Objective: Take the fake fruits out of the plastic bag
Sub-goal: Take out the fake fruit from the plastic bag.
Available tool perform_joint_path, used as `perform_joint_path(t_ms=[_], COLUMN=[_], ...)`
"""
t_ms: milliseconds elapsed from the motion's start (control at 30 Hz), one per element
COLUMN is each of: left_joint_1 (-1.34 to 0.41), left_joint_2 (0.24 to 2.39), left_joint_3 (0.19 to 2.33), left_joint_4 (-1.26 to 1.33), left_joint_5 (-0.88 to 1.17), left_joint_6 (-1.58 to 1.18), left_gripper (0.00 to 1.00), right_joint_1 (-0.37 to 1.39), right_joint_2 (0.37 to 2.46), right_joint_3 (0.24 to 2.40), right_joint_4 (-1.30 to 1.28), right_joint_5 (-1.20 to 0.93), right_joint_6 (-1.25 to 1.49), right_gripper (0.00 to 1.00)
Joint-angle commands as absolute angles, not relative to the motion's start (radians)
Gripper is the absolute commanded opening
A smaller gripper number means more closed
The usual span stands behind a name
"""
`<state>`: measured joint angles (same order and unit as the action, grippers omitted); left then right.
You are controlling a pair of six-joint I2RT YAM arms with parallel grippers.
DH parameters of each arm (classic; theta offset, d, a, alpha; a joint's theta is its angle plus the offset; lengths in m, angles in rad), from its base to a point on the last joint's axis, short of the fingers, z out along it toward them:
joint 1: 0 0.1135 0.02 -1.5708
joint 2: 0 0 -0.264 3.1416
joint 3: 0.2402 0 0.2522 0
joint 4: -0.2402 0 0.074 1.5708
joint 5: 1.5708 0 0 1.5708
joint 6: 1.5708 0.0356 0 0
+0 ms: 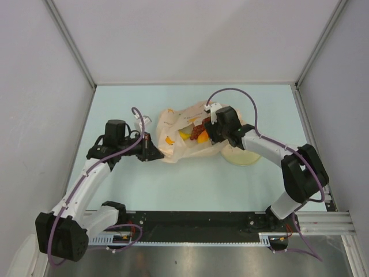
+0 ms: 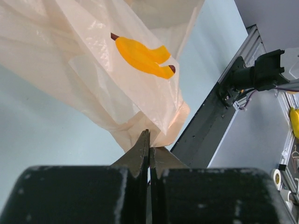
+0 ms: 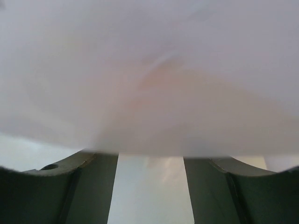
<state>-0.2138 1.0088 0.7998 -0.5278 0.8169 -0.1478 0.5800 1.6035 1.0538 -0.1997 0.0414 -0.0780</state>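
Left gripper (image 1: 157, 152): top view, mine, clamped shut on the left edge of the plastic bag (image 1: 173, 120).
Right gripper (image 1: 206, 134): top view, at the bag's mouth on its right side; can't read my jaw gap from here.
Fake fruits (image 1: 184, 134): all in the bag, mid-table (image 1: 173, 190); yellow pieces, orange fruit (image 1: 203, 138) and dark red grape bunch (image 1: 198, 129) show at the opening.
Plate (image 1: 247, 158): cream, just right of the bag, partly under my right arm.
Left wrist view: left gripper (image 2: 148, 145) fingers pressed together, bag (image 2: 84, 79) film pinched between the tips; orange print mark (image 2: 140, 56) on the film above.
Right wrist view: right gripper (image 3: 149, 186) fingers (image 3: 88, 186) stand apart, nothing between them; blurred bag (image 3: 149, 70) film hides the tips.
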Motion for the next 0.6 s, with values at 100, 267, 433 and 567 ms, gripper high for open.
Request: perform_joint_path(t_ms=[100,267,433,567], left_joint_1=[-0.218,-0.224,-0.224,-0.224], left_joint_2=[1.022,1.037,1.037,1.037], left_joint_3=[0.822,0.827,0.828,0.836], left_joint_4=[-0.489,-0.48,-0.483,-0.492], left_joint_5=[0.857,0.854,0.845,0.838], left_joint_6=[-0.13,-0.137,-0.137,-0.132], left_gripper=[0.0,0.01,0.0,0.0], right_joint_1=[0.538,0.537,0.538,0.548], right_joint_2=[1.706,1.781,1.847,1.841], right_joint_3=[1.169,1.215,1.249,1.296], right_joint_4=[-0.081,-0.093,-0.121,-0.155], right_joint_5=[0.069,0.066,0.081,0.164], right_joint_6=[-0.02,0.121,0.216,0.233], right_gripper=[0.61,0.67,0.75,0.7])
